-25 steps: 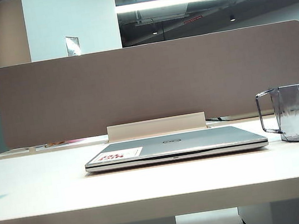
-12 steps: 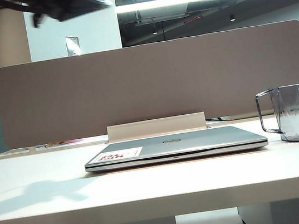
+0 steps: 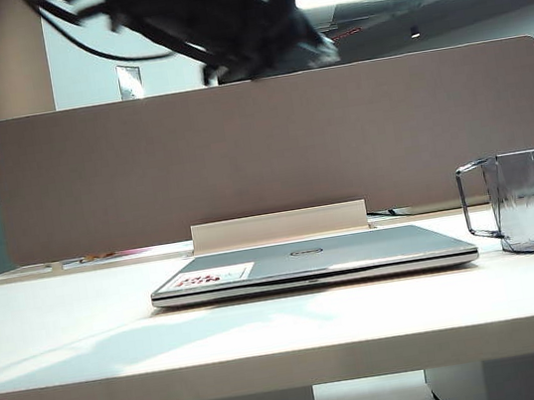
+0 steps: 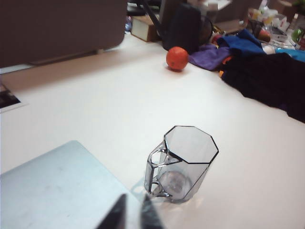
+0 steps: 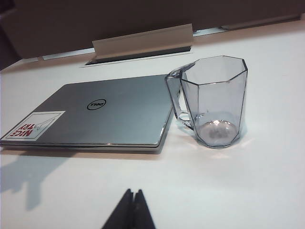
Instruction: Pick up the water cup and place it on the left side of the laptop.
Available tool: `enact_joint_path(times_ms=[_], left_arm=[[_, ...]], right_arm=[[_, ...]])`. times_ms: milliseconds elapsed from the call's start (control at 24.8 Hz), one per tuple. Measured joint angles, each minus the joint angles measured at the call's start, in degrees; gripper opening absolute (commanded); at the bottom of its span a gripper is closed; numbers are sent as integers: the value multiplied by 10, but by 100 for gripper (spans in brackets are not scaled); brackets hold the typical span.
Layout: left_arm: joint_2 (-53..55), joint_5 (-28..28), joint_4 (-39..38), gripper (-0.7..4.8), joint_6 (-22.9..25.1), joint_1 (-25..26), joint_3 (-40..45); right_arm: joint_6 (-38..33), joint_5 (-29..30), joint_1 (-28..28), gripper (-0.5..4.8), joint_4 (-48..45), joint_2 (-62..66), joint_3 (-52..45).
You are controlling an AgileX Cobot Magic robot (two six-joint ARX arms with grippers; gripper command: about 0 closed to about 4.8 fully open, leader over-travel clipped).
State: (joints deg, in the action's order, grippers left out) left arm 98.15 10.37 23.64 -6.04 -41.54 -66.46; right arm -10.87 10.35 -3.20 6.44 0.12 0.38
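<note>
The left gripper (image 4: 131, 214) hung above the desk (image 3: 65, 331), its fingers nearly together and holding nothing, pointed nearly level toward the water cup (image 4: 183, 162). The cup stood upright near the desk's right edge, just beside the laptop's right side, its handle turned toward the laptop (image 3: 311, 262). The laptop lay closed mid-desk, before the grey divider panel (image 3: 270, 149). The right gripper (image 5: 131, 210) was pressed shut and empty, low over the desk's front, facing laptop and cup. An orange (image 4: 177, 58) sat farther off by dark clothing (image 4: 267, 76).
</note>
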Motion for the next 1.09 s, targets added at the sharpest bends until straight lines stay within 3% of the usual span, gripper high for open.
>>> enact_joint_path(times_ms=[121, 242, 404, 566, 727, 1091], left_arm=[[79, -2, 2, 72, 1, -23, -60], [119, -3, -3, 118, 14, -33, -87], [159, -10, -9, 131, 37, -43, -110], [183, -12, -8, 225, 38, -49, -115], [210, -16, -8, 226, 40, -50, -126], [295, -24, -13, 225, 39, -57, -235]], right_arm=[[0, -2, 0, 0, 0, 0, 0], [0, -2, 0, 0, 0, 0, 0], [0, -25, 0, 0, 0, 0, 0], [1, -82, 0, -1, 0, 0, 0], [2, -126, 0, -1, 0, 0, 0], [2, -130, 0, -1, 0, 0, 0]])
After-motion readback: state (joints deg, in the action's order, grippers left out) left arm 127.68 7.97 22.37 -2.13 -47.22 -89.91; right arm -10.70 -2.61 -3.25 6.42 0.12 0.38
